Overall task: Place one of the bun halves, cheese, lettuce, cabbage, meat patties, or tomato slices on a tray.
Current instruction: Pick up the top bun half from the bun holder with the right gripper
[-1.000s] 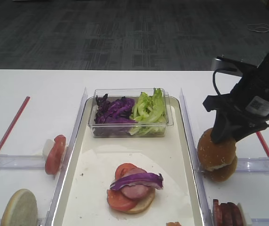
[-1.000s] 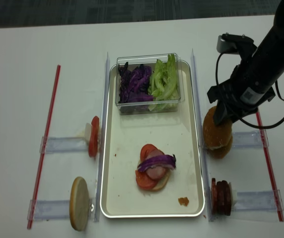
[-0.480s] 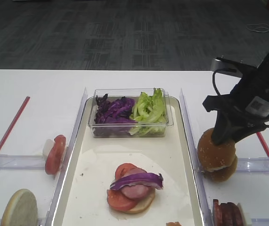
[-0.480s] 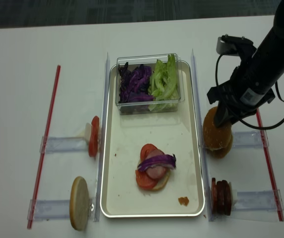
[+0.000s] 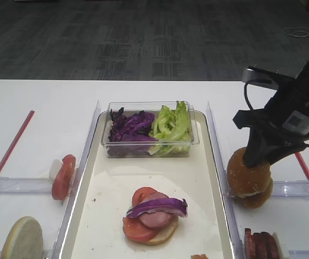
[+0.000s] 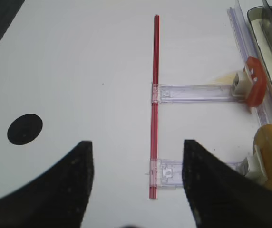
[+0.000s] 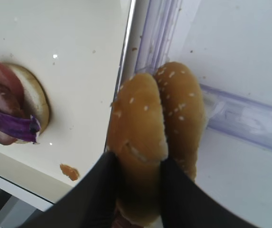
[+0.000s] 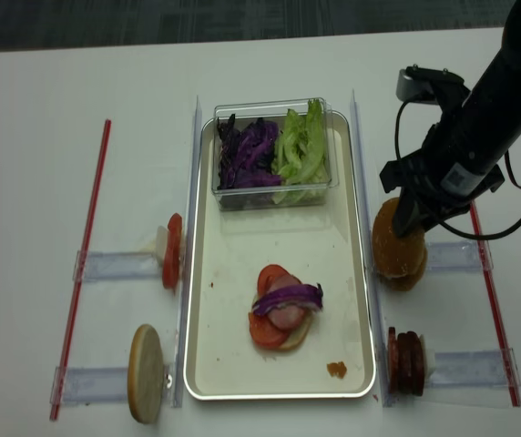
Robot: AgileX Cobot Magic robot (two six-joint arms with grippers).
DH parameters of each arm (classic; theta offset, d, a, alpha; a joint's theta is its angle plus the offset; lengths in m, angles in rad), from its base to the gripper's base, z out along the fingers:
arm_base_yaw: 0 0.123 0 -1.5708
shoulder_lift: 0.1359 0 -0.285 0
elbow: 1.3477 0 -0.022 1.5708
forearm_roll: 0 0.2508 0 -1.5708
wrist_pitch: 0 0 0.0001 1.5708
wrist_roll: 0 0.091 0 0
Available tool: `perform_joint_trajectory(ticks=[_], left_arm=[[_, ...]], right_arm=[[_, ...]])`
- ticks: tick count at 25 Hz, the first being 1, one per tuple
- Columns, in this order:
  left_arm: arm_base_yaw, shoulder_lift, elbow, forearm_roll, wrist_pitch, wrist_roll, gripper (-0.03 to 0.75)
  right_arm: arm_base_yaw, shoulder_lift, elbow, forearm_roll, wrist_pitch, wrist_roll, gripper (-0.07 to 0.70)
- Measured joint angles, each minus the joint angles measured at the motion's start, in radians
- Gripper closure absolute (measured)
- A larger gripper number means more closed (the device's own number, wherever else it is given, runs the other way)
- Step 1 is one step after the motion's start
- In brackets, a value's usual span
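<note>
Pinching the nearer of the two bun halves [image 7: 138, 142] between our right gripper [image 7: 138, 183] fingers, we grip it on edge, since both buns stand upright side by side in a clear rail holder [image 5: 300, 189] just off the tray's [image 5: 208, 178] right rim. That upright stance lets the jaws straddle one dome without disturbing its neighbour. Our target, we judge, is the stack [image 5: 153, 216] of pale bun, tomato, meat and a purple strip near the tray's front edge, which lacks a top. The right wrist view shows the fingers closed on the bun's sides; the high views also show the gripper on the bun. Only the left wrist view shows our left gripper [image 6: 136, 183], part open above the tabletop's left side, holding nothing.
</note>
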Motion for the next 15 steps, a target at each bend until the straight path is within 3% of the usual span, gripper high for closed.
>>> perform_joint_trajectory(ticks=[6,15], left_arm=[[0.000,0.000,0.000,0.000,0.000,0.000,0.323],[0.000,0.000,0.000,0.000,0.000,0.000,0.323]], right_arm=[[0.000,0.000,0.000,0.004,0.002,-0.004,0.437],[0.000,0.000,0.000,0.006,0.004,-0.013,0.448]])
